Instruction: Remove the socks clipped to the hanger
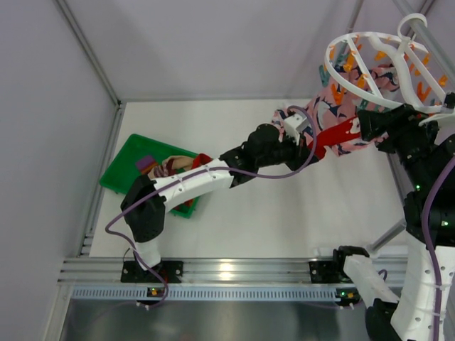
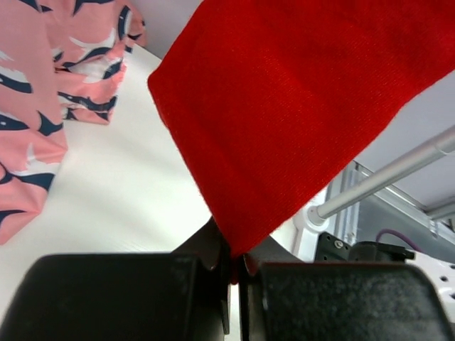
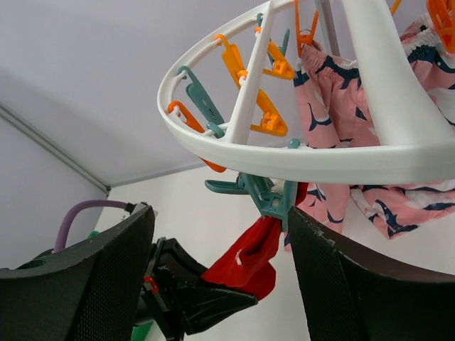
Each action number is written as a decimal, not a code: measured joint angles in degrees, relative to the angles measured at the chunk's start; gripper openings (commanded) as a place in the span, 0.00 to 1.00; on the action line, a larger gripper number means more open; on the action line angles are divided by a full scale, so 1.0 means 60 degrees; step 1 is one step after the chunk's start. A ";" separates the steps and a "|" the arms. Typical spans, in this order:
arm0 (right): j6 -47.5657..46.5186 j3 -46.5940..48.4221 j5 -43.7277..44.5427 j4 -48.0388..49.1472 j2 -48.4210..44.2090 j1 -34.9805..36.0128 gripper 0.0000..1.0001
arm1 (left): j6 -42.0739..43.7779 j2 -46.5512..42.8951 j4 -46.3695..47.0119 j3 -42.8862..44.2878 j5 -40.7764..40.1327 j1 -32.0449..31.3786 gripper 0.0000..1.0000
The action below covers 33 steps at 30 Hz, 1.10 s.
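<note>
The white round hanger (image 1: pixel 370 42) hangs at the far right, with orange and teal pegs; its ring (image 3: pixel 341 153) fills the top of the right wrist view. A bright red sock (image 1: pixel 335 136) is stretched from a teal peg (image 3: pixel 274 199) down to my left gripper (image 1: pixel 311 147). The left gripper (image 2: pixel 237 266) is shut on the sock's lower end (image 2: pixel 298 106). My right gripper (image 1: pixel 362 126) is open; its fingers (image 3: pixel 78 284) flank the peg and the red sock (image 3: pixel 249 259) without touching them. A maroon sock with a purple patch (image 1: pixel 167 165) lies in a green tray.
The large pink cloth with navy and white print (image 1: pixel 334 106) hangs from the hanger beside the red sock, and shows in the left wrist view (image 2: pixel 35 92). The green tray (image 1: pixel 121 170) sits at the left of the table. Grey frame poles (image 2: pixel 398 170) stand around.
</note>
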 measured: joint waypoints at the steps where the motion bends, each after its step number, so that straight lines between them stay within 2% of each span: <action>1: 0.0000 0.0007 -0.0007 0.0000 0.0000 0.0000 0.72 | -0.0095 0.0000 0.0000 0.0000 0.0157 0.0015 0.00; 8: -0.0007 -0.0211 -0.0372 0.0015 -0.0182 0.0000 0.72 | -0.0991 0.0004 -0.0022 0.0036 0.1927 0.0321 0.00; 14: 0.0055 -0.0984 -0.1071 0.0127 -0.0426 0.0000 0.73 | -0.2157 0.0051 -0.0058 0.0459 0.3836 0.1031 0.00; 20: 0.0186 -0.1960 -0.1639 0.0284 -0.0448 0.0000 0.76 | -0.2834 0.0051 -0.0029 0.0506 0.5377 0.1617 0.00; 25: 0.0248 -0.2106 -0.1789 0.0550 -0.0412 0.0000 0.79 | -0.3479 0.0051 0.0328 0.0506 0.6677 0.1865 0.00; 29: 0.0204 -0.1741 -0.1639 0.0481 -0.0266 0.0000 0.79 | -0.3705 0.0040 0.0525 0.0477 0.6994 0.1960 0.00; 33: 0.0131 -0.0980 -0.1115 0.0368 -0.0080 0.0000 0.78 | -0.3767 -0.0084 0.0696 0.0011 0.6590 0.1974 0.00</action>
